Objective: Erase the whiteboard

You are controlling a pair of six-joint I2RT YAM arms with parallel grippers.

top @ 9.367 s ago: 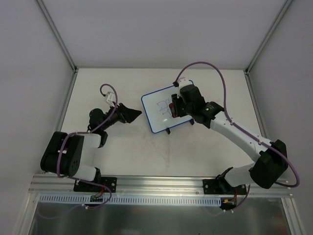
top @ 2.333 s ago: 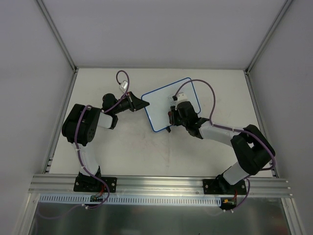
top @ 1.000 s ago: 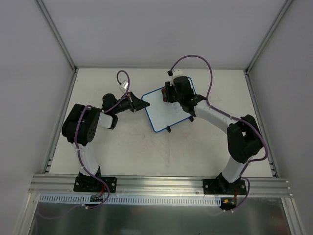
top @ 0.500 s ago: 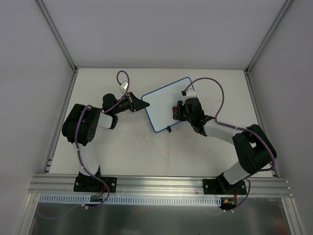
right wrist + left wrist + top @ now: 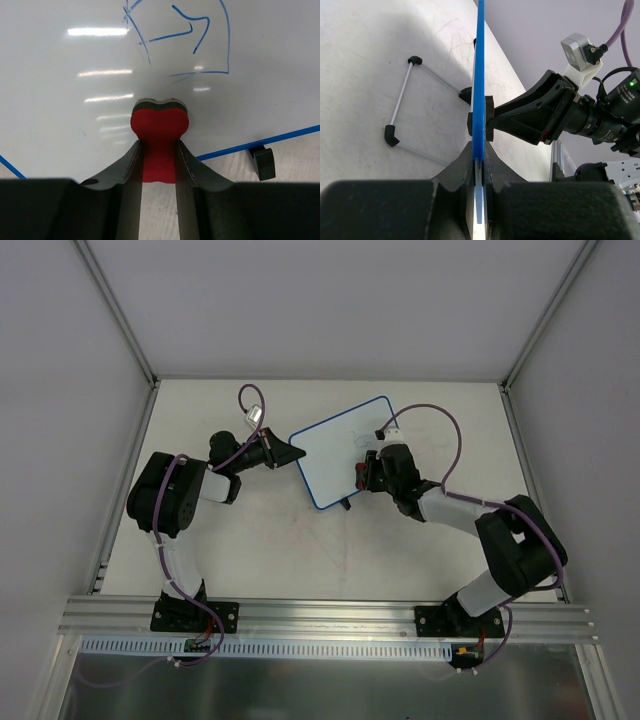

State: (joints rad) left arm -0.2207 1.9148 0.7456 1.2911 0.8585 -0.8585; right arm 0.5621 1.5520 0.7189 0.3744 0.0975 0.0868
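Toward the far middle of the table [image 5: 250, 540], the whiteboard [image 5: 335, 445] sits at a skew, its left corner clamped in the left tool [image 5: 479, 152], whose fingers are closed tight on the blue frame. Some seconds back that tool was well clear of the board, so it now serves as a brace. The right tool [image 5: 159, 146] is closed narrowly on the waist of the red eraser [image 5: 159, 122], whose head presses flat on the white surface. A second ago this tool was up at the board's far edge. Half a second ago it had come down to the near-right part, and it has hardly shifted since, stopping just inside the near edge, not far from a black foot [image 5: 263, 163]. That reads as one full wiping stroke drawn from the far side toward the arms, following an earlier pass that also ended low on the board. The top view shows the face mostly white where marks once filled the middle, so the wiping seems to be working. The right wrist view, though, shows blue scribbles [image 5: 192, 37] surviving just ahead of the eraser: a curved outline, an arrow-like squiggle and a few faint strokes. I judge the job partly done. The next stroke should probably push up through that patch while the left tool holds the board firm, since a sideways shove could twist the frame in its grip. Whether the board lies flat or leans I cannot tell.
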